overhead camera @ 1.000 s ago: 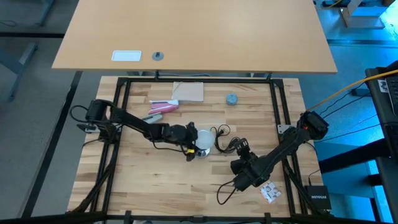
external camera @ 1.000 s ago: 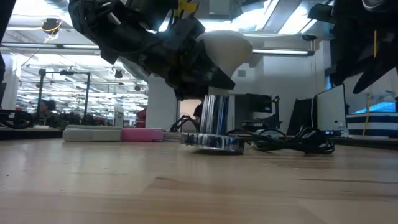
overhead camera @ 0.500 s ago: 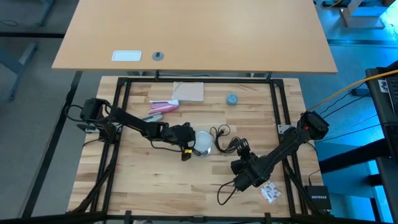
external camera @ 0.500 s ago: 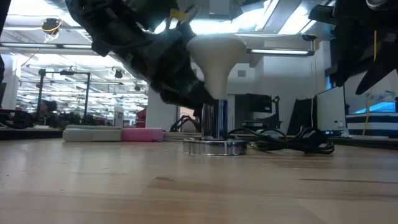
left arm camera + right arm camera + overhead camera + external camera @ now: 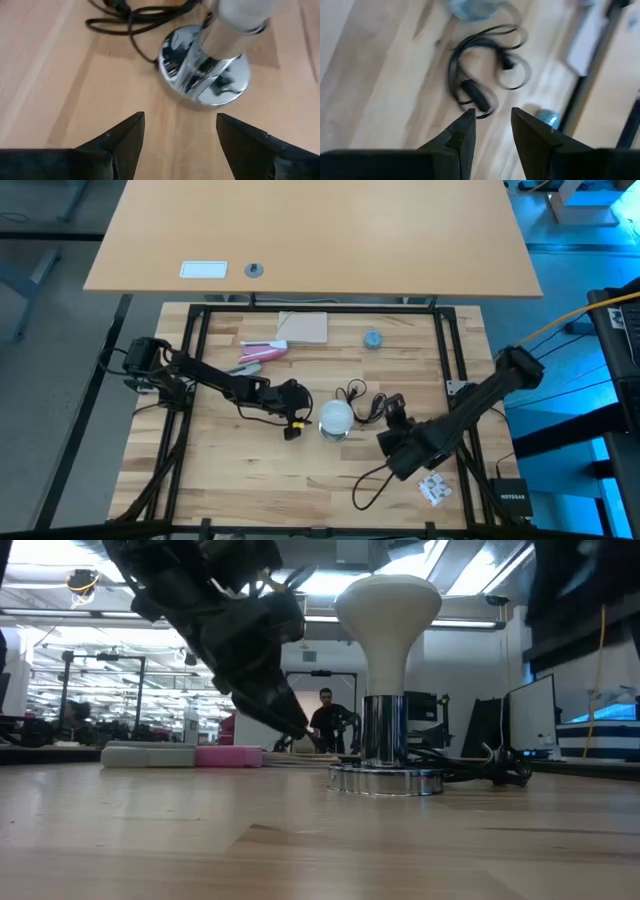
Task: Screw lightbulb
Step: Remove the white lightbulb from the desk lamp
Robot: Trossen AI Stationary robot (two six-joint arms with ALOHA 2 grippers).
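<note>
Small white frosted lightbulb (image 5: pixel 387 635) stands upright in the round shiny chrome socket (image 5: pixel 385 762) just ahead of my left gripper (image 5: pixel 177 137), fingers spread and empty; right gripper (image 5: pixel 492 131) narrow, holding nothing; screwing looks done, I judge.
</note>
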